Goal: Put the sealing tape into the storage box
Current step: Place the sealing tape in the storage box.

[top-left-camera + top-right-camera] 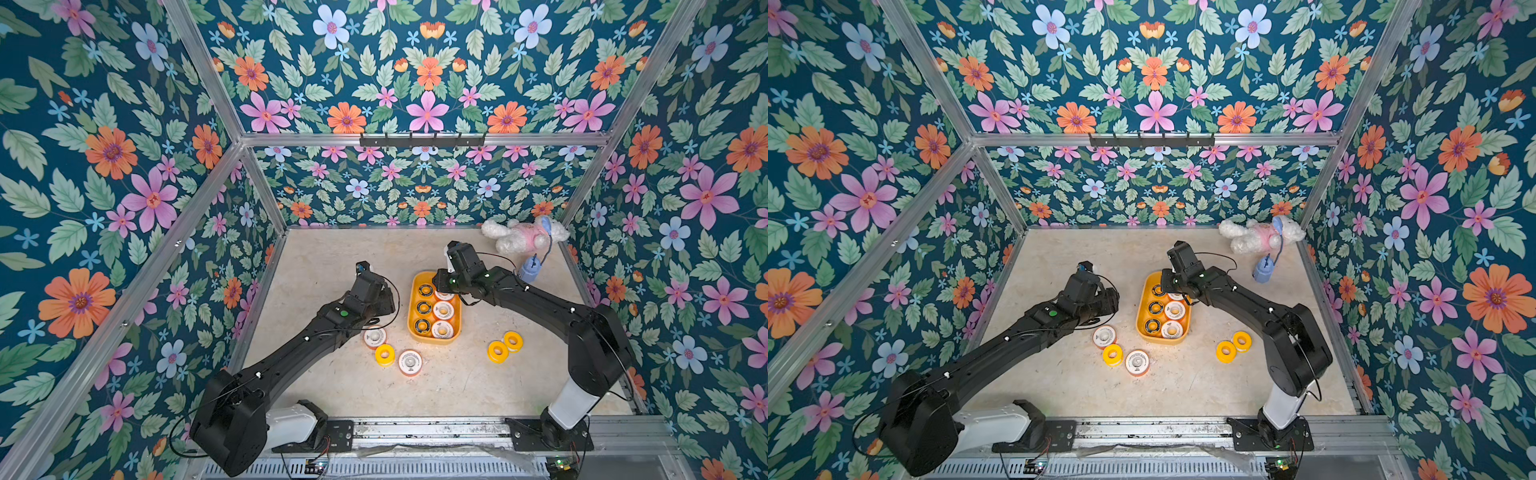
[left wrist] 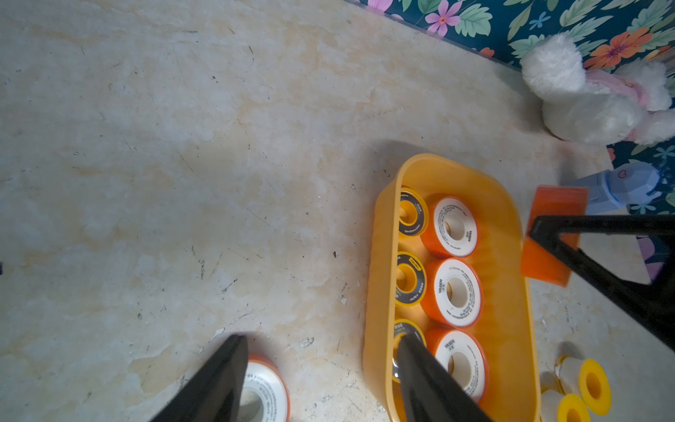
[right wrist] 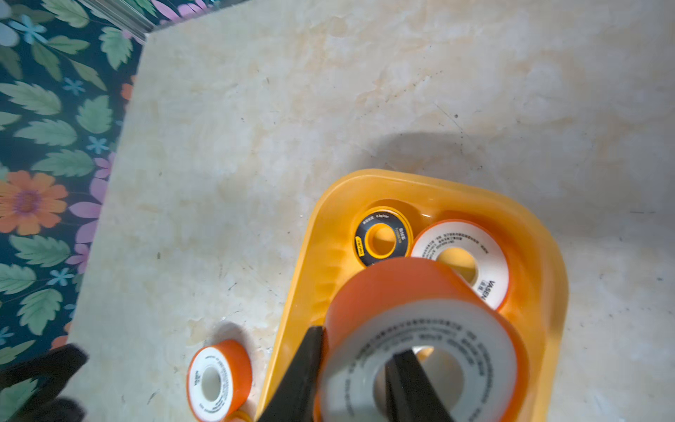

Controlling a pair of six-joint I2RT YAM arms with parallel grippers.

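The storage box (image 2: 511, 292) holds six sealing tape spools (image 2: 456, 292); five lie on the worktop (image 1: 353, 257), three at its 7 o'clock, two at 4. The right pincer (image 3: 356, 345) grips one white spool (image 3: 401, 288); the left pincer (image 2: 319, 339) is open.

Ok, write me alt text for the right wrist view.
The right end effector grips an orange-rimmed tape spool, one finger through its centre hole, over the yellow storage box. Inside lie a black-faced spool and a white-faced spool; a loose spool lies on the table beside it.
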